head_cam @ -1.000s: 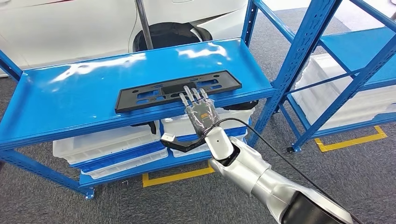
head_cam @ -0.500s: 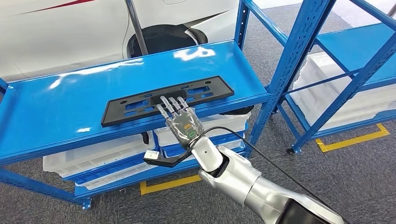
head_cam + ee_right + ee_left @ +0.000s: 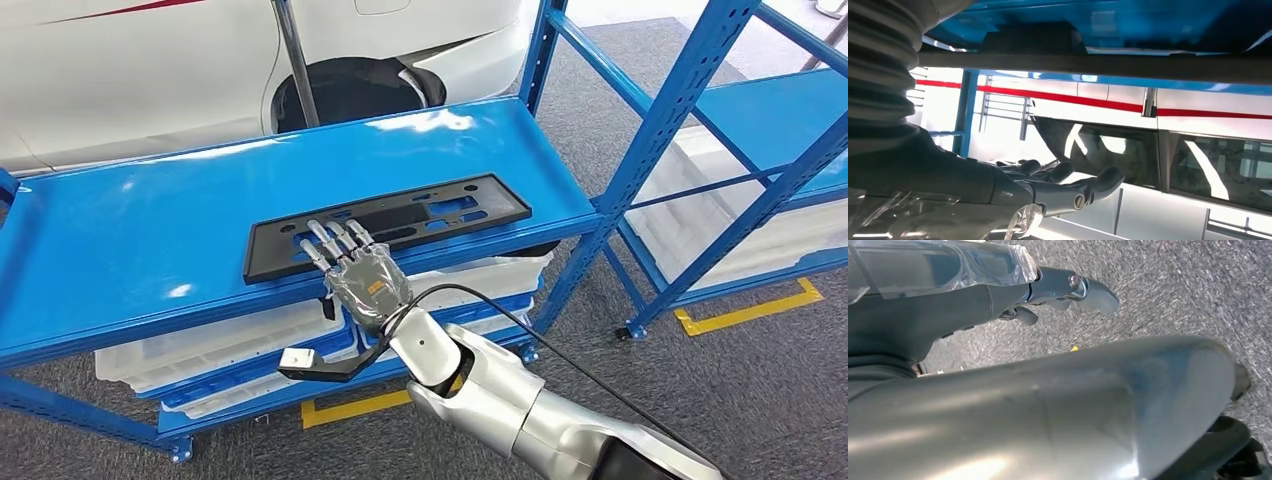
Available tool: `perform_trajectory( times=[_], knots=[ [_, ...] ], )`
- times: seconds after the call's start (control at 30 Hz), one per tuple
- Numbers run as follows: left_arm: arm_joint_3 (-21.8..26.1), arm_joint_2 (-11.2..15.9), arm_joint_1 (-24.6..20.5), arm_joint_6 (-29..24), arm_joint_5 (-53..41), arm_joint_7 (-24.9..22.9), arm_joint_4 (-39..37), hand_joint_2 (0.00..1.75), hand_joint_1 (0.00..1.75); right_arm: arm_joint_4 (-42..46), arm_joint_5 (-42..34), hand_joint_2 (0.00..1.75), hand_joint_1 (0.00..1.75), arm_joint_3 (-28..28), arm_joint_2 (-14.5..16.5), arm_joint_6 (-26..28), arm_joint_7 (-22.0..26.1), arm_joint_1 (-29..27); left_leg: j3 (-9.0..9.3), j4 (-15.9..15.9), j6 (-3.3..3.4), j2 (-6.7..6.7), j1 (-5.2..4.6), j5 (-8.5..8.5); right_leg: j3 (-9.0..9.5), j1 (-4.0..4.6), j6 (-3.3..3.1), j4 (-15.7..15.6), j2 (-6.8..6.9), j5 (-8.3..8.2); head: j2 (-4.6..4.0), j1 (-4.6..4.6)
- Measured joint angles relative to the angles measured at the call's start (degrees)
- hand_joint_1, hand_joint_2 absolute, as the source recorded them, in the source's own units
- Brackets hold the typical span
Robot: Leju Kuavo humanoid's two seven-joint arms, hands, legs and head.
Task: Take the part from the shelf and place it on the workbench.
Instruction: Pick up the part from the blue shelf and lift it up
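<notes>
Part (image 3: 385, 222) lies flat on blue shelf (image 3: 150, 250). Right hand (image 3: 362, 280) at near edge, fingers (image 3: 330, 238) straight and close together on it, nothing held. Thumb should be brought under edge before closing; grip toward 12 o'clock.

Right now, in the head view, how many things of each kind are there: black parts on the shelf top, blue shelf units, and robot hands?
Black part on the shelf top: 1
Blue shelf units: 2, the near one and the one to its right
Robot hands: 1, the right hand, fingers lying on the part's near edge
Total: 4
</notes>
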State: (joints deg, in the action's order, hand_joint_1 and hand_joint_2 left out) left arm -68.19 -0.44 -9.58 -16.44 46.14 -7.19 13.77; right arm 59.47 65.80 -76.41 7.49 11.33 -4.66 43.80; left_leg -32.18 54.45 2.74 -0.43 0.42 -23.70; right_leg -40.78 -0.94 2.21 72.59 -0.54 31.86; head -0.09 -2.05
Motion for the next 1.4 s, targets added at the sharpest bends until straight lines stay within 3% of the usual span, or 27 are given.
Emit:
perform_trajectory(
  times=[0.03, 0.1, 0.13, 0.17, 0.3, 0.37, 0.43, 0.47, 0.5, 0.53, 0.6, 0.67, 0.77, 0.83, 0.93, 0.97, 1.0, 1.03, 1.1, 1.17, 1.3, 1.33, 1.4],
  knots=[
    [0.0, 0.0, 0.01, -0.03, 0.0, 0.0, 0.0, 0.0, 0.0, 0.05, -0.12, 1.75, 0.0, -0.13, 0.0, -0.11, -0.01, -0.01, 0.4, 0.0, 0.03, -0.05, -0.13, -0.23, 0.79, 0.08, -0.32, -2.5, 0.0, -2.15, 0.0, 0.01],
    [-0.01, -0.02, -0.07, -0.08, 0.0, 0.0, 0.0, 0.0, 0.0, 0.15, -0.44, 1.75, 0.0, -0.32, -0.01, -0.51, -0.08, 0.12, 1.15, 0.03, -0.12, -0.16, -0.37, -0.79, 4.14, 0.44, -1.21, -10.69, 0.07, -6.83, 0.01, 0.01],
    [-0.01, -0.02, -0.12, -0.1, 0.0, 0.0, 0.0, 0.0, 0.0, 0.18, -0.67, 1.75, 0.0, -0.39, -0.02, -0.82, -0.21, 0.25, 1.28, 0.1, -0.31, -0.18, -0.53, -1.03, 5.5, 0.6, -1.51, -14.02, 0.08, -8.02, 0.01, 0.01],
    [-0.01, -0.03, -0.14, -0.13, 0.0, 0.0, 0.0, 0.0, 0.0, 0.18, -0.88, 1.75, 0.0, -0.44, -0.03, -1.16, -0.4, 0.36, 1.25, 0.16, -0.5, -0.17, -0.6, -1.2, 6.26, 0.75, -1.69, -15.98, 0.07, -8.45, 0.01, -0.01],
    [-0.02, 0.0, -0.15, -0.2, 0.01, 0.0, 0.0, 0.0, 0.0, 0.01, -1.73, 1.75, 0.0, -0.45, -0.34, -2.01, -1.47, 0.95, 0.56, 1.18, -1.6, -0.01, -0.4, -2.14, 6.64, 0.65, -2.06, -17.1, -0.16, -8.1, 0.0, -0.05],
    [-0.03, 0.01, -0.2, -0.24, 0.0, 0.0, 0.0, 0.0, 0.0, -0.38, -2.31, 1.75, 0.0, -0.41, -0.48, -2.2, -2.04, 1.51, -2.01, 6.37, -2.35, 0.06, -0.11, -4.66, 6.87, 0.35, -2.37, -17.25, -0.17, -8.02, 0.0, -0.21],
    [-0.05, 0.0, -0.16, -0.24, 0.0, 0.0, 0.0, 0.0, 0.0, -1.17, -2.97, 1.75, 0.0, -0.34, -0.82, -2.49, -2.6, 1.83, -6.42, 14.5, -2.93, 0.09, 0.19, -7.5, 7.02, 0.31, -2.57, -17.24, -0.2, -7.8, 0.0, -0.32],
    [-0.05, 0.01, -0.12, -0.24, 0.0, -0.01, 0.0, 0.0, 0.0, -1.69, -3.3, 1.75, 0.0, -0.28, -1.09, -2.62, -2.9, 1.87, -8.1, 17.08, -3.14, 0.1, 0.36, -7.83, 7.16, 0.27, -2.61, -17.23, -0.24, -7.65, 0.0, -0.33],
    [-0.06, 0.01, -0.07, -0.24, 0.0, -0.01, 0.0, 0.0, 0.0, -2.23, -3.6, 1.75, 0.0, -0.18, -1.38, -2.73, -3.19, 1.88, -8.8, 17.55, -3.33, 0.11, 0.53, -7.1, 7.37, 0.2, -2.59, -17.23, -0.32, -7.49, 0.0, -0.33],
    [-0.07, 0.02, -0.04, -0.24, -0.01, -0.02, 0.0, 0.0, 0.0, -2.74, -3.86, 1.75, 0.0, -0.07, -1.66, -2.83, -3.44, 1.92, -8.28, 15.54, -3.54, 0.12, 0.72, -5.27, 7.66, 0.1, -2.48, -17.22, -0.4, -7.28, 0.0, -0.33],
    [-0.07, 0.02, -0.05, -0.24, -0.07, -0.02, 0.0, 0.0, 0.0, -3.67, -4.43, 1.75, 0.0, 0.3, -2.11, -3.08, -3.87, 2.15, -4.94, 7.38, -3.85, 0.12, 1.03, -0.64, 8.43, -0.06, -2.05, -17.21, -0.62, -6.77, 0.0, -0.35],
    [-0.09, 0.02, -0.19, -0.2, -0.14, -0.02, 0.0, 0.0, 0.0, -4.68, -4.95, 1.75, 0.0, 0.71, -2.53, -3.32, -4.25, 2.52, -2.17, 1.38, -3.5, 0.05, 0.91, 1.34, 8.82, 0.03, -1.38, -17.18, -0.83, -6.31, 0.01, -0.39],
    [-0.11, 0.02, -0.2, -0.1, -0.15, -0.02, 0.0, 0.0, 0.0, -6.0, -5.36, 1.75, 0.0, 1.21, -3.21, -3.31, -4.52, 2.75, -1.41, 0.2, -2.35, 0.01, 0.64, 0.91, 9.03, 0.02, -0.37, -17.38, -0.81, -5.9, 0.01, -0.36],
    [-0.13, 0.02, -0.15, -0.09, -0.15, -0.02, 0.0, 0.0, 0.0, -6.66, -5.52, 1.75, 0.0, 1.61, -3.6, -3.19, -4.54, 2.86, -0.85, -0.19, -1.6, 0.03, 0.81, 0.85, 8.34, -0.06, 0.16, -15.33, -0.43, -4.6, 0.01, -0.28],
    [-0.15, 0.02, -0.18, -0.06, -0.16, -0.02, 0.0, 0.0, 0.0, -7.58, -5.6, 1.75, 0.0, 1.99, -4.13, -3.14, -4.55, 2.82, -0.01, -0.36, -0.71, 0.07, 0.8, 0.35, 2.63, -0.08, 0.54, -4.11, -0.09, -0.01, 0.0, -0.18],
    [-0.16, 0.02, -0.13, -0.03, -0.16, -0.02, 0.0, 0.0, 0.0, -7.92, -5.61, 1.75, 0.0, 2.03, -4.29, -3.15, -4.55, 2.71, 0.25, -0.35, -0.58, 0.07, 0.78, 0.12, 0.66, -0.11, 0.62, -0.92, -0.09, 0.68, 0.0, -0.17],
    [-0.19, 0.02, -0.08, 0.01, -0.17, -0.02, 0.0, 0.0, 0.0, -8.22, -5.66, 1.75, 0.0, 2.04, -4.44, -3.16, -4.54, 2.61, 0.56, -0.34, -0.54, 0.04, 0.81, -0.14, -0.44, -0.16, 0.68, 0.25, -0.08, 0.21, 0.0, -0.16],
    [-0.2, 0.02, -0.03, 0.06, -0.17, -0.02, 0.0, 0.0, 0.0, -8.45, -5.7, 1.75, 0.0, 2.07, -4.54, -3.17, -4.51, 2.55, 0.94, -0.32, -0.63, -0.01, 0.88, -0.44, -0.39, -0.24, 0.74, -0.98, -0.06, -1.43, 0.0, -0.15],
    [-0.23, 0.01, -0.05, 0.13, -0.17, -0.02, 0.0, 0.0, 0.0, -8.73, -5.8, 1.75, 0.0, 2.1, -4.62, -3.17, -4.4, 2.43, 1.85, -0.23, -1.17, -0.09, 1.1, -1.25, 2.38, -0.49, 0.93, -8.65, 0.06, -6.37, 0.0, -0.13],
    [-0.26, 0.03, -0.22, 0.18, -0.17, -0.03, -0.03, 0.0, 0.0, -8.91, -5.86, 1.75, 0.0, 2.14, -4.49, -3.16, -4.27, 2.29, 2.24, 0.07, -1.97, -0.17, 0.93, -2.07, 5.09, -0.54, 0.83, -14.98, 0.07, -8.79, 0.01, -0.09],
    [-0.31, 0.04, -0.32, 0.22, -0.17, -0.11, -0.07, 0.0, 0.0, -9.04, -6.11, 1.75, 0.0, 2.28, -4.06, -3.09, -3.98, 2.12, 2.2, 0.3, -2.82, -0.13, 0.96, -2.87, 5.66, -0.31, -0.79, -16.09, -0.04, -8.13, 0.02, -0.15],
    [-0.32, 0.03, -0.32, 0.22, -0.17, -0.1, -0.07, 0.0, 0.0, -9.04, -6.16, 1.75, 0.0, 2.28, -3.95, -3.07, -3.94, 2.09, 1.6, 1.58, -3.0, -0.06, 1.05, -3.66, 5.78, -0.36, -1.18, -16.13, 0.05, -8.04, 0.02, -0.21],
    [-0.32, 0.02, -0.33, 0.22, -0.16, -0.09, -0.07, 0.0, 0.0, -9.04, -6.17, 1.75, 0.0, 2.3, -3.77, -2.99, -3.91, 2.02, -1.6, 7.96, -3.26, 0.08, 1.1, -6.64, 5.94, -0.36, -1.73, -16.17, 0.32, -7.97, 0.02, -0.33]
  ],
)
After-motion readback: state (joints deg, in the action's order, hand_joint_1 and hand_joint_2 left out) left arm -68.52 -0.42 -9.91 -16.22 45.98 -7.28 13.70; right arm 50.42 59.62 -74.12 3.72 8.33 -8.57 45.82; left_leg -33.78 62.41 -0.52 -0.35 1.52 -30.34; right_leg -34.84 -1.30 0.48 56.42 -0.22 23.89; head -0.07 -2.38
